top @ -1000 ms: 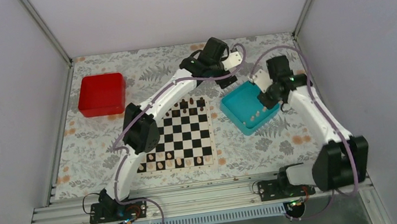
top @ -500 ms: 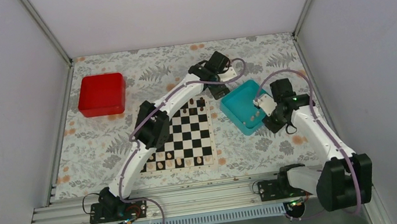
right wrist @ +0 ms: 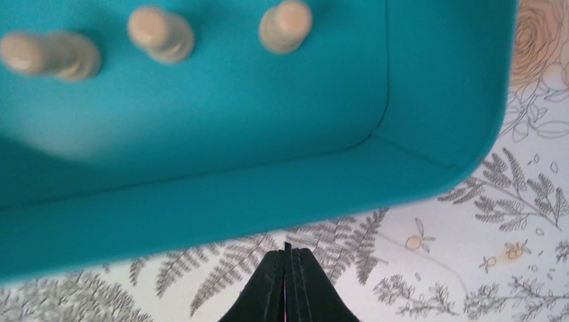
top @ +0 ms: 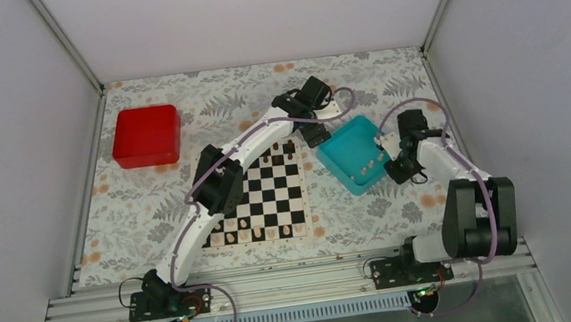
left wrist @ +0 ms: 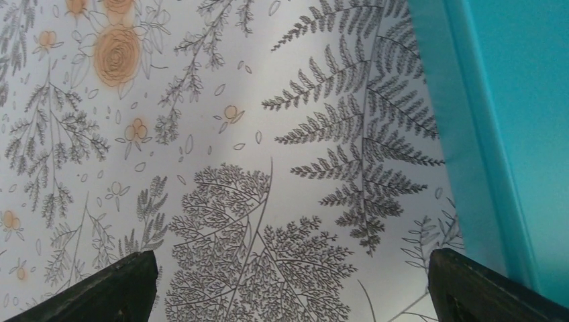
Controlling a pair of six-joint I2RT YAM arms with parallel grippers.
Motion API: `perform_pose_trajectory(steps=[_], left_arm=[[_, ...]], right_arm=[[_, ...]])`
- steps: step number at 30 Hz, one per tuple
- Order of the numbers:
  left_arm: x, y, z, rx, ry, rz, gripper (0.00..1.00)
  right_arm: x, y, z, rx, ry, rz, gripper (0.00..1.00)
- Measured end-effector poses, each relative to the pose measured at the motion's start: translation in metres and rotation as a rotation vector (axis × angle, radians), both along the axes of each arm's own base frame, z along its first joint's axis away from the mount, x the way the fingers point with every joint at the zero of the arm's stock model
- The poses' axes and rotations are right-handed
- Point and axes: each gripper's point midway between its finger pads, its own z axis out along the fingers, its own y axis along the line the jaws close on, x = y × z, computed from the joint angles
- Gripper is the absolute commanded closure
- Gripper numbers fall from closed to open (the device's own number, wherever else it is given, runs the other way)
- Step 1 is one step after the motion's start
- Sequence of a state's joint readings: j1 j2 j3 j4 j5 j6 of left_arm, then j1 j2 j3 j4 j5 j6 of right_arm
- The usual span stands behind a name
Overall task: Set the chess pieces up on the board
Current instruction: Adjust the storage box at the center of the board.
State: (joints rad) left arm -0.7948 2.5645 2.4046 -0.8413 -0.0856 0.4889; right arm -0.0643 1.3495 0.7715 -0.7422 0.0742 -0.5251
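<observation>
- Partly set: pale row [top: 254, 234] on the board [top: 266, 193], several dark pieces [top: 276, 149].
- Pale pieces [right wrist: 286, 25] lie in the tray [right wrist: 268, 181].
- Left tool [left wrist: 295, 285] gapes empty; right tool [right wrist: 287, 253] pinched together.

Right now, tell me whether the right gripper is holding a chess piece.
No: the right gripper is shut with nothing between its fingers, while pale pieces lie in the teal tray.

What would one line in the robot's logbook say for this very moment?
left gripper: open, over cloth beside teal tray | right gripper: shut, empty, outside tray | light pieces: in tray
</observation>
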Motion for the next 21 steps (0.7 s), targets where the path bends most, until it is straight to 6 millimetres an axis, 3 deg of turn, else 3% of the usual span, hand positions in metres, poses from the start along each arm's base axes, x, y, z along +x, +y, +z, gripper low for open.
perform_pose_trajectory(steps=[10, 18, 21], left_arm=[[-0.033, 0.001, -0.003, 0.033, 0.044, -0.042, 0.00], [-0.075, -0.019, 0.005, 0.042, 0.051, -0.126, 0.00], [-0.092, -0.028, 0.004, 0.046, 0.056, -0.158, 0.00]], right_arm=[[0.044, -0.014, 0.003, -0.005, -0.028, -0.018, 0.96], [0.090, -0.028, 0.023, -0.007, -0.087, -0.014, 0.96], [0.107, -0.031, 0.021, 0.002, -0.083, -0.001, 0.96]])
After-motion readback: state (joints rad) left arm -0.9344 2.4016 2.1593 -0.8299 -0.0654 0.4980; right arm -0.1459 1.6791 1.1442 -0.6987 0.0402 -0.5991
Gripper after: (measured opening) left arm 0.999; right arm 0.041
